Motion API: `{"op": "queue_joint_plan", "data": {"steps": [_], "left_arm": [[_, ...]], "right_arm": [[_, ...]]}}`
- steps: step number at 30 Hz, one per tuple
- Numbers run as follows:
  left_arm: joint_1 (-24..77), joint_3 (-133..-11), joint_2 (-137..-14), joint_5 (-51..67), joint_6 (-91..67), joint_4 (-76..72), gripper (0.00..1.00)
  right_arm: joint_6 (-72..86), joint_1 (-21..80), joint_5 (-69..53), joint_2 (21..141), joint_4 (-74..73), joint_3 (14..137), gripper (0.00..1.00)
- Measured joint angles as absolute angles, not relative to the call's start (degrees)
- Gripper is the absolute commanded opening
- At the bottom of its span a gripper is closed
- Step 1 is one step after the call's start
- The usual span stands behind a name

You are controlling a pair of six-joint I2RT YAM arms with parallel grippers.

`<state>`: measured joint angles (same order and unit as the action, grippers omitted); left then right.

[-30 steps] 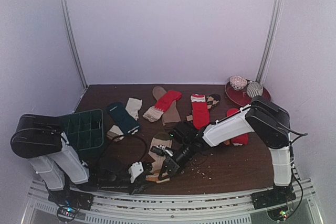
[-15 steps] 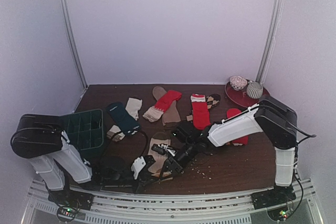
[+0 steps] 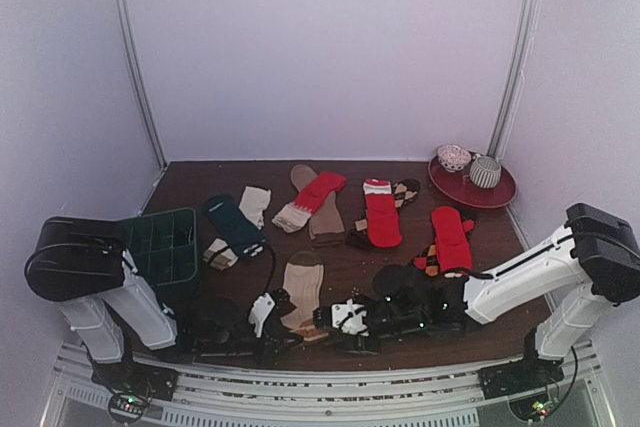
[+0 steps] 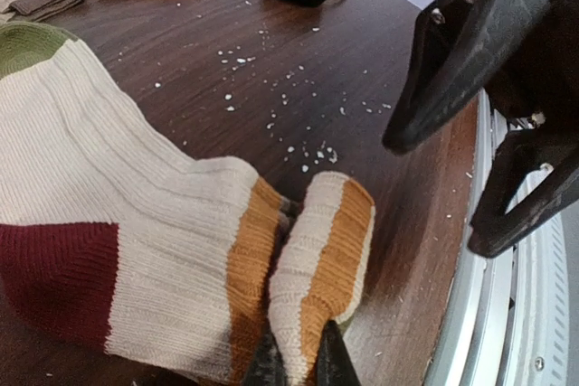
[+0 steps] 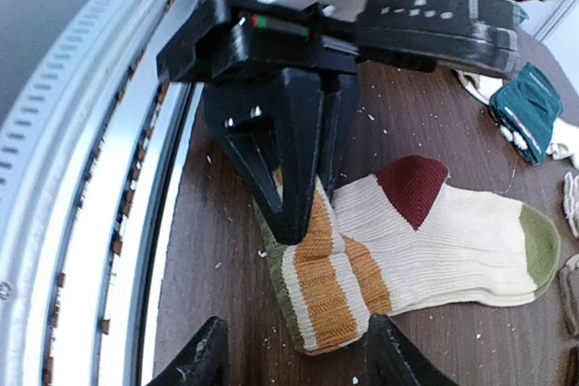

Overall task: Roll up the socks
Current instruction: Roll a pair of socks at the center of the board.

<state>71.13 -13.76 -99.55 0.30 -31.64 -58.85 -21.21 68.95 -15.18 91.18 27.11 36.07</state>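
A cream sock (image 3: 303, 287) with a maroon heel, green toe and orange-striped cuff lies near the table's front edge. Its cuff (image 4: 326, 250) is folded over on itself. My left gripper (image 4: 298, 363) is shut on that folded cuff, pinching it from the near side; the right wrist view shows the left gripper (image 5: 298, 196) clamped on the fabric. My right gripper (image 5: 298, 359) is open, a finger on each side of the cuff (image 5: 339, 296), holding nothing. From above, the right gripper (image 3: 325, 319) faces the left gripper (image 3: 288, 329) across the sock.
Other socks lie spread further back: teal (image 3: 235, 222), red on tan (image 3: 318, 197), red (image 3: 382, 215) and red (image 3: 452, 237). A red plate (image 3: 500, 192) at back right holds two rolled socks. A dark green gridded tray (image 3: 160, 247) stands at the left. White crumbs (image 4: 289, 115) dot the wood.
My right gripper opened and let go of the cuff, and its arm dropped low toward the front edge. My left gripper closed on the folded cuff.
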Motion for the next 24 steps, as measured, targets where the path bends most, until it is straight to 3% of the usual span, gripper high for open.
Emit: {"op": "queue_joint_plan", "data": {"steps": [9,19,24], "left_arm": [[70.9,-12.1,-100.5,1.3,-32.7,-62.5,0.0],[70.8,-11.7,-101.3,2.0,-32.7,-64.1,0.0],[70.5,-11.6,-101.7,2.9,-32.7,-64.8,0.0]], "right_arm": [[-35.7,75.4,0.3,99.1,30.7,36.8,0.49],[-39.9,75.4,2.7,103.5,32.9,40.0,0.46],[-40.0,75.4,2.0,105.2,33.2,41.6,0.38]]}}
